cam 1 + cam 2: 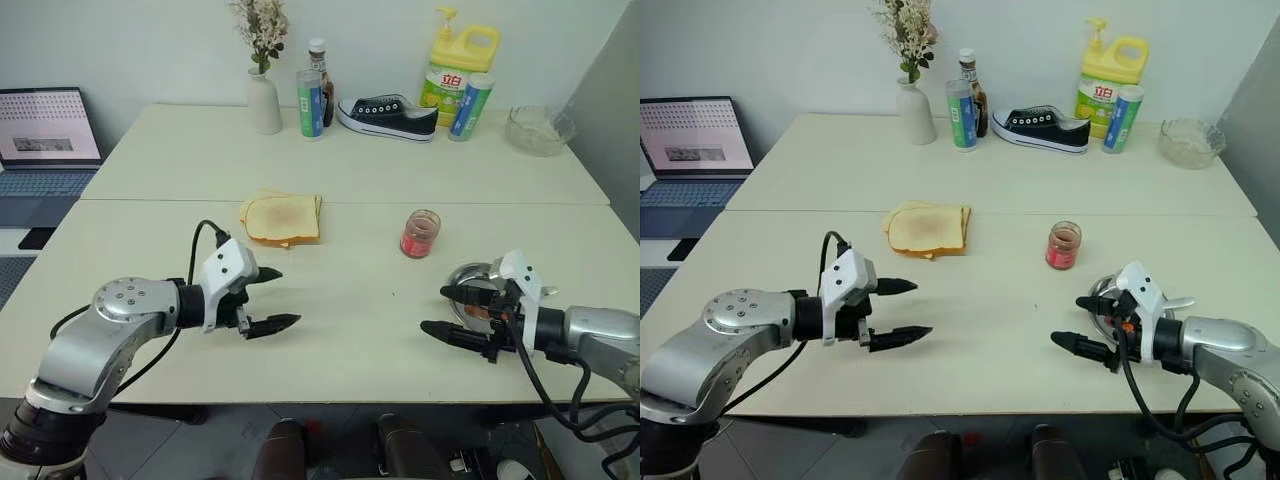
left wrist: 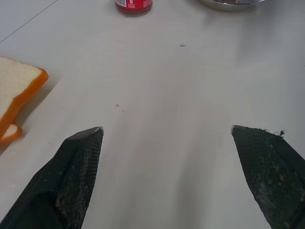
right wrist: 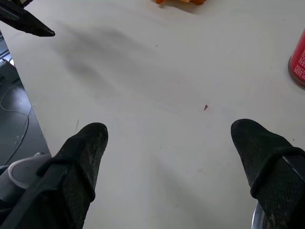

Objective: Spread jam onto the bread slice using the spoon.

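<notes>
With both my left gripper (image 1: 272, 298) and right gripper (image 1: 443, 310) spread wide and empty, I judge the right nearer the steel dish (image 1: 466, 276) just beside its fingers, the jam jar (image 1: 420, 233) beyond it and the bread slice (image 1: 284, 217) ahead of the left.

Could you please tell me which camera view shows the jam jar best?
The right eye view shows the jam jar best: whole, upright on the table, unobstructed. The left eye view shows it equally whole. The left wrist view catches just its red base at the frame edge, and the right wrist view a red sliver of its side.
</notes>
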### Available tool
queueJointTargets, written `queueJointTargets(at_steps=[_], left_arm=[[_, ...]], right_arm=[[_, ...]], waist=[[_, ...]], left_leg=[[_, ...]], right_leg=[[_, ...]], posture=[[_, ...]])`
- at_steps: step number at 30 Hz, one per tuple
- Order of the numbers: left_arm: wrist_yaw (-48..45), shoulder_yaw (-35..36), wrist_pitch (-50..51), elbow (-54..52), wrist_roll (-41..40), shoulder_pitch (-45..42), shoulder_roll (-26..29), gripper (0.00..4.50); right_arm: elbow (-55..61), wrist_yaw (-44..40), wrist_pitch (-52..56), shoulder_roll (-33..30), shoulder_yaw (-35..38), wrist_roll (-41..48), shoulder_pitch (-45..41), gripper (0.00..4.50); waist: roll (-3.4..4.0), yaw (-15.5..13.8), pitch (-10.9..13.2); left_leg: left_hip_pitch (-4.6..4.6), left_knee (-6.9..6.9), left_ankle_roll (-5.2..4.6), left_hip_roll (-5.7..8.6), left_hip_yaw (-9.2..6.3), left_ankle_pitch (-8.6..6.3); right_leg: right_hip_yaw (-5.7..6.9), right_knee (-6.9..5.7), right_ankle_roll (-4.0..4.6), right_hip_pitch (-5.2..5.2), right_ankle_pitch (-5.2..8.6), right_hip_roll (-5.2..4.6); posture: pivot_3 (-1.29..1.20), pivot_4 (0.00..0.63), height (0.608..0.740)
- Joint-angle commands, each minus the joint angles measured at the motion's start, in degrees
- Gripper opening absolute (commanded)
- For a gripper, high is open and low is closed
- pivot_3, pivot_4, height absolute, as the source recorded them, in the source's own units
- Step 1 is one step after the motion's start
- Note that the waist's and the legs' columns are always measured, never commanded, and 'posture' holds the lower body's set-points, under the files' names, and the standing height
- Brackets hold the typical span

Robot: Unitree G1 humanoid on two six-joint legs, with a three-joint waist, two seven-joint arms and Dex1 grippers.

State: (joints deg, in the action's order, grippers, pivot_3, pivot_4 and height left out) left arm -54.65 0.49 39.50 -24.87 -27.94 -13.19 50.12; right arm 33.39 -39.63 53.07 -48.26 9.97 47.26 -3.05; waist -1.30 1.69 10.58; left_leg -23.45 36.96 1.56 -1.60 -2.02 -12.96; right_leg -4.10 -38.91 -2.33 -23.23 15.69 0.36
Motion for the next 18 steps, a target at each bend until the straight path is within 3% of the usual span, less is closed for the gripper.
queueJointTargets(at_steps=[1,9,12,18], left_arm=[[-0.66,-0.15,-1.3,0.32,0.42,-1.44,0.14,4.5],[-0.07,6.24,5.87,3.84,-8.04,-3.75,-1.38,4.5],[11.35,15.75,6.64,15.27,-11.69,-9.84,-10.16,4.5],[24.83,19.33,3.38,22.32,-6.78,-11.4,-18.05,4.5]], right_arm=[[1.21,0.34,-1.16,0.36,1.42,0.14,-0.15,4.47],[2.04,0.8,-0.84,0.39,2.09,1.2,-1.76,4.47],[1.61,3.59,-1.36,3.85,-0.16,1.28,-5.92,4.47],[1.35,8.16,-3.06,12.31,-9.06,-2.83,-14.71,4.47]], waist=[[0.0,0.01,0.0],[0.0,0.04,0.0],[-0.06,-0.05,0.0],[-0.08,0.45,-0.02]], left_leg=[[0.0,0.0,0.0,0.0,0.0,0.0],[0.0,0.01,0.0,-0.01,-0.01,0.0],[0.0,0.08,0.0,0.0,-0.09,0.0],[0.05,-0.01,0.0,-0.04,-0.13,0.0]], right_leg=[[0.0,0.0,0.0,0.0,0.0,0.0],[0.01,-0.03,0.0,0.0,0.0,0.0],[0.08,-0.09,-0.01,0.01,-0.01,0.01],[0.04,-0.07,-0.01,0.01,-0.04,0.05]], posture=[[0.0,0.15,0.74],[0.0,0.15,0.74],[0.0,0.15,0.74],[0.0,0.15,0.74]])
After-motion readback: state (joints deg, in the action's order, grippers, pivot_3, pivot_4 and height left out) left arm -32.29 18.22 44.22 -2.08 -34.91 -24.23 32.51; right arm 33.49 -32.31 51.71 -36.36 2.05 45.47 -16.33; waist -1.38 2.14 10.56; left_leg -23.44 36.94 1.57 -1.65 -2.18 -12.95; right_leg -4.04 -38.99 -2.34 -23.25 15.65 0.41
